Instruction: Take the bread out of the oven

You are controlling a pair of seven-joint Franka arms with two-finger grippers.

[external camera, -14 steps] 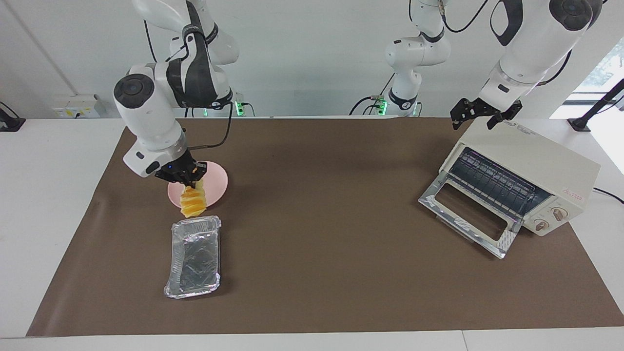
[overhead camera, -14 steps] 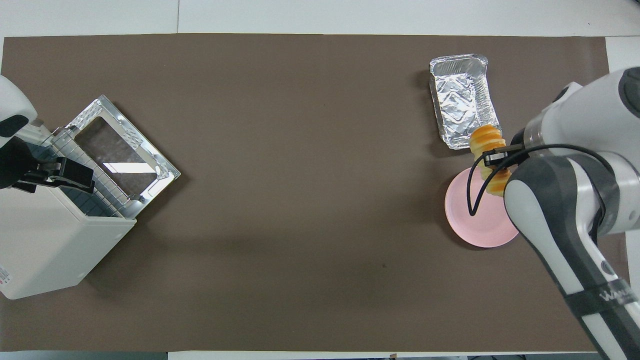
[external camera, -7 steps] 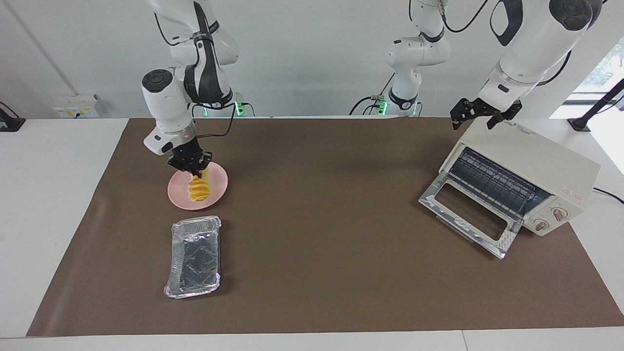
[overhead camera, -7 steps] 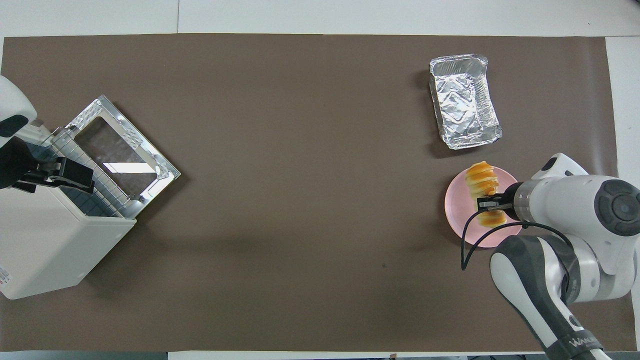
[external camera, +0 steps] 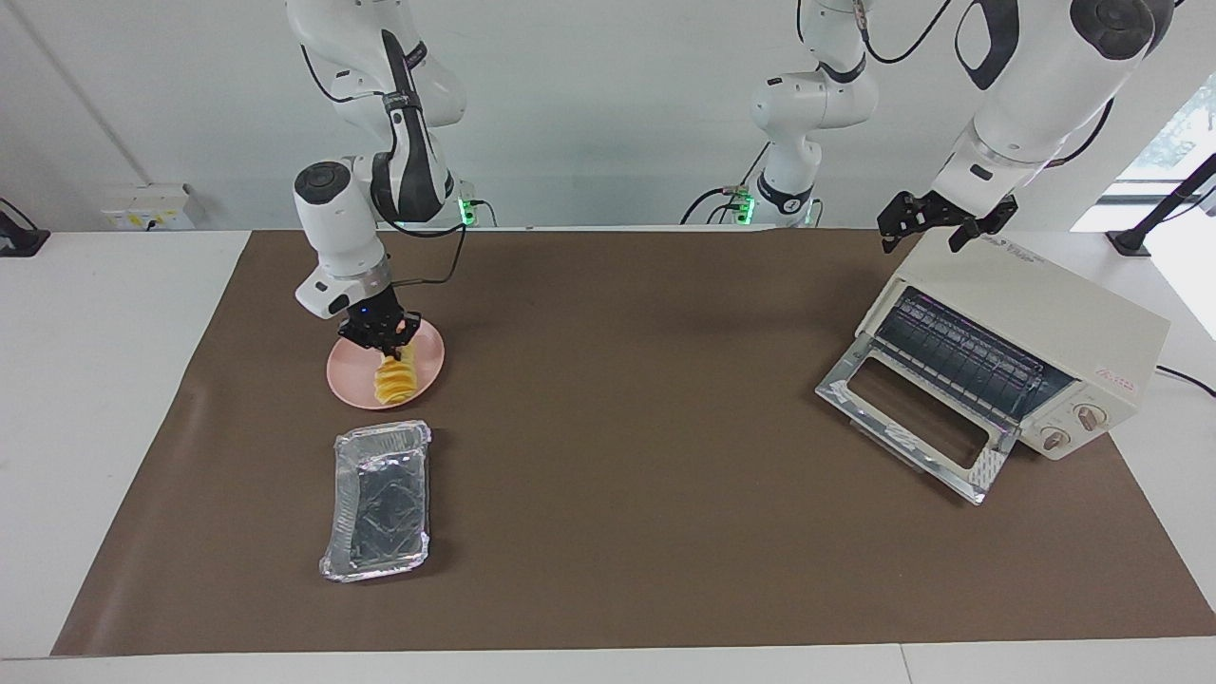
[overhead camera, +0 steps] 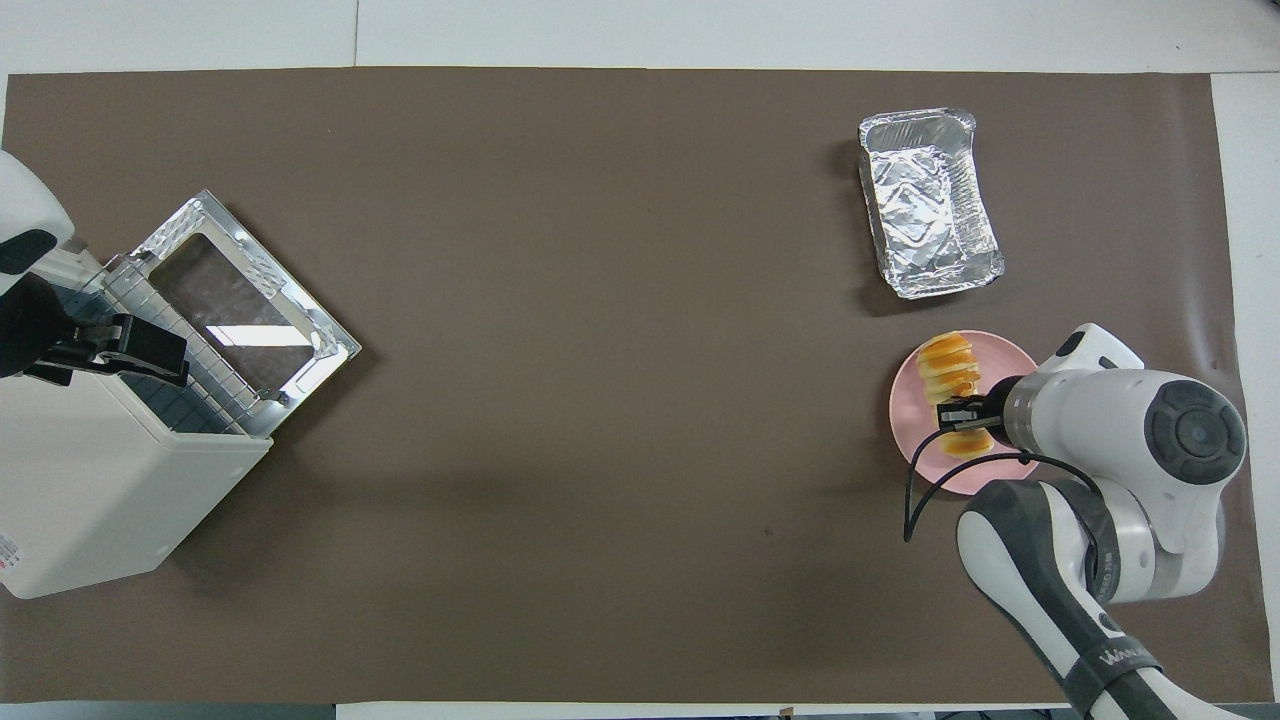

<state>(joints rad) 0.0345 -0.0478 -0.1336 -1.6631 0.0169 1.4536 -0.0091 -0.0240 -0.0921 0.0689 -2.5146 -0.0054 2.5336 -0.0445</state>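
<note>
Facing view first: you have one bread (external camera: 396, 374), one pink plate (external camera: 352, 376), one foil tray (external camera: 377, 502) and one oven (external camera: 1013, 351) on the brown mat (external camera: 627, 427), plus two arms. The bread lies on the plate near the bench edge at the right arm's end, the tray farther from the robots than the plate. The oven sits at the corner nearest the left arm's base, door dropped open. Your right gripper (external camera: 382, 334) points down onto the plate, forearm nearly upright, fingers clamped on the bread's middle — the roll looks to rest on the plate. The left gripper (external camera: 934, 220) waits over the oven's top edge; its fingers are apart.
</note>
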